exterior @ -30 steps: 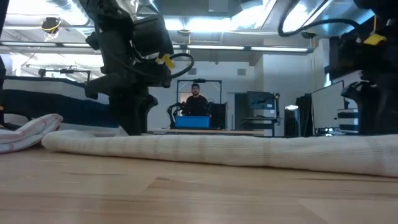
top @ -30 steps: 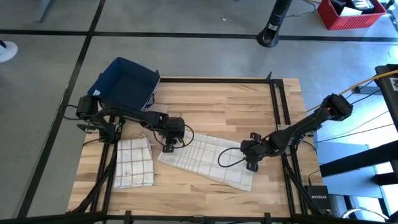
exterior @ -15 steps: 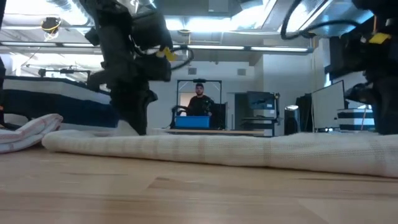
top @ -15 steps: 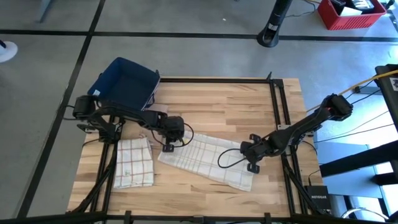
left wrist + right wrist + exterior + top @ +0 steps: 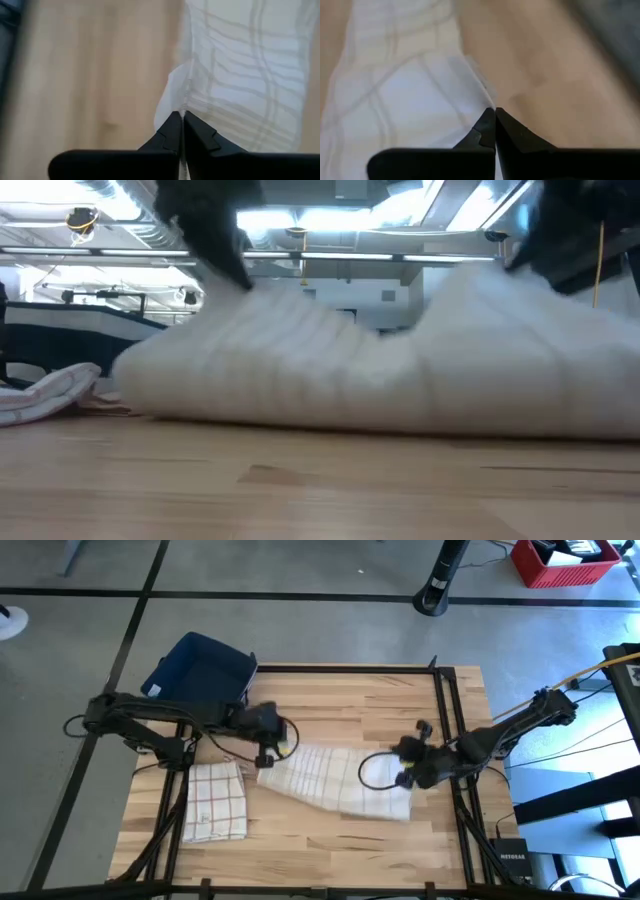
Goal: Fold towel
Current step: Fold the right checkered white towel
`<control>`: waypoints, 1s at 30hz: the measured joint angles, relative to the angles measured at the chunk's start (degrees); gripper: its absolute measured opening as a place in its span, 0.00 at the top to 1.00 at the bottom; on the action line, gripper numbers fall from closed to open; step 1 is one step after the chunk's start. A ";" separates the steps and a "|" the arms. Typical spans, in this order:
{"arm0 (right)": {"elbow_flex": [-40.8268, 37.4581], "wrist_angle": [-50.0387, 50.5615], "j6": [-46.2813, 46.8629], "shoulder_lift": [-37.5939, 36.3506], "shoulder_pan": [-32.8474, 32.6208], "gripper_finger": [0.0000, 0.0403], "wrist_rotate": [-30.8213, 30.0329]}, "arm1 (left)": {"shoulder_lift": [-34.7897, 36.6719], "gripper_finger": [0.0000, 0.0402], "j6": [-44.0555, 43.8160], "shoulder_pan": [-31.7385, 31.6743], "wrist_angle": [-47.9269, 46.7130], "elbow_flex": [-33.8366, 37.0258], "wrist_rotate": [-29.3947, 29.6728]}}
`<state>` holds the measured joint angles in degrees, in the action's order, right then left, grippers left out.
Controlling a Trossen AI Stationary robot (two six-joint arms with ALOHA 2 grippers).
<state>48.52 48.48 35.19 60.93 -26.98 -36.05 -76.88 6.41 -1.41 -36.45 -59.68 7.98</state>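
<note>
White cloth with a pale check — the towel (image 5: 335, 780) — lies across the middle of the wooden surface (image 5: 370, 705), its two far corners raised off the wood. The left gripper (image 5: 268, 748) is clenched on the towel's left far corner, fingers (image 5: 172, 131) pressed together over the hem. The right gripper (image 5: 408, 766) pinches the right far corner the same way — its fingertips (image 5: 487, 127) meet on the cloth. A second folded towel (image 5: 214, 800) rests near the left edge, beside a dark blue bin (image 5: 200, 670).
</note>
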 joint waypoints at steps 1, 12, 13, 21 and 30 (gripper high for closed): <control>1.66 1.83 -0.59 -0.54 0.01 0.99 -3.80 | 1.04 1.00 0.59 -0.37 -0.07 -0.98 2.04; 16.94 8.94 -14.75 -4.33 7.46 1.00 -29.72 | 7.14 0.99 14.69 -7.67 7.77 -12.82 25.07; 17.92 8.86 -16.84 -4.38 9.22 1.00 -30.05 | 7.24 0.99 16.62 -8.46 9.79 -13.45 25.73; 25.40 7.86 -30.22 -4.36 24.17 1.00 -30.39 | 7.25 1.00 28.95 -14.94 26.11 -16.09 26.77; 28.51 -12.99 -49.25 -4.40 40.51 1.00 -13.44 | 6.72 1.00 35.11 -22.98 40.09 -16.07 25.82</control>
<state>77.03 35.49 -14.07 56.53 13.53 -49.49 -70.15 41.53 -24.39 3.64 -75.75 33.80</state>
